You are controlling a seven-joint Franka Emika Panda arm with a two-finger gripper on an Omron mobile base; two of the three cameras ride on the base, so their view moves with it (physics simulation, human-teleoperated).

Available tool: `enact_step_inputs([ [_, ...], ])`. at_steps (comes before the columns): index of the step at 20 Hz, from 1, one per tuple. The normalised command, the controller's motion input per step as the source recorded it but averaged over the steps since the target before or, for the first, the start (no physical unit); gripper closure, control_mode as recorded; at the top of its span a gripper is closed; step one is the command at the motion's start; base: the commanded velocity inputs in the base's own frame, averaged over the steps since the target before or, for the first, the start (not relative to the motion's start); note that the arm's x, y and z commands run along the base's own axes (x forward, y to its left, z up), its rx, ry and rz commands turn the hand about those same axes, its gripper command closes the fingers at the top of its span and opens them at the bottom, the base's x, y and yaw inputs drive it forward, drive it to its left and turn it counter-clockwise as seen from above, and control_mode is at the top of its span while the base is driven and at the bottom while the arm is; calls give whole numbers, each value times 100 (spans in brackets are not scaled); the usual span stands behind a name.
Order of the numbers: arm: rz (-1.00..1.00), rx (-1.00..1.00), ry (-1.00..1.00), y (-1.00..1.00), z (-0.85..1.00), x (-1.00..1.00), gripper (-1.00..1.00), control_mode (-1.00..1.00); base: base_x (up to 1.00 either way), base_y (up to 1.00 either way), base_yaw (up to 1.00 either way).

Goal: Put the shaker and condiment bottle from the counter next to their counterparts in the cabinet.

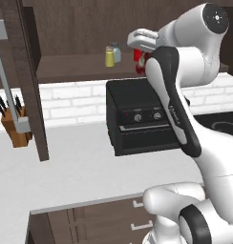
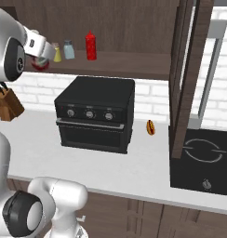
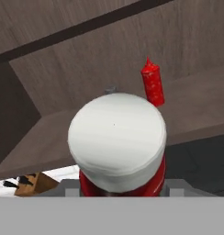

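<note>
My gripper (image 3: 120, 187) is shut on the condiment bottle (image 3: 116, 137); its white cap faces the hand camera over a red body. In the right base view the bottle (image 2: 40, 63) hangs under the hand, just in front of the cabinet shelf (image 2: 129, 62) at its left end. The yellow shaker (image 2: 56, 53) stands on that shelf beside the blue-grey shaker (image 2: 68, 49). To the right of both stands the tall red squeeze bottle (image 2: 90, 45) (image 3: 152, 83). From the left base view the two shakers (image 1: 109, 56) are left of the hand, and the held bottle (image 1: 139, 61) peeks out beside the arm.
A black countertop oven (image 2: 94, 114) sits on the counter (image 1: 75, 159) right under the shelf. A knife block (image 1: 15, 125) stands at the left by the brick wall. A small hot dog (image 2: 150, 127) lies right of the oven, beside a black cooktop (image 2: 201, 158). An open cabinet door (image 1: 30, 76) hangs over the counter.
</note>
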Motion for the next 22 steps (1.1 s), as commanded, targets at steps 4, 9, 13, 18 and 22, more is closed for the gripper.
enact_step_inputs([
  [4, 0, -3, 0, 0, -11, 1, 100, -100, 0, 0, 0],
  [9, -1, 0, 0, -9, 0, 8, 100, -100, 0, 0, 0],
  [13, -1, 0, 0, -14, 0, 5, 100, -100, 0, 0, 0],
  [18, -3, -1, 0, -10, -3, 18, 100, -100, 0, 0, 0],
  [22, -3, -3, 1, -5, -8, 23, 100, -100, 0, 0, 0],
])
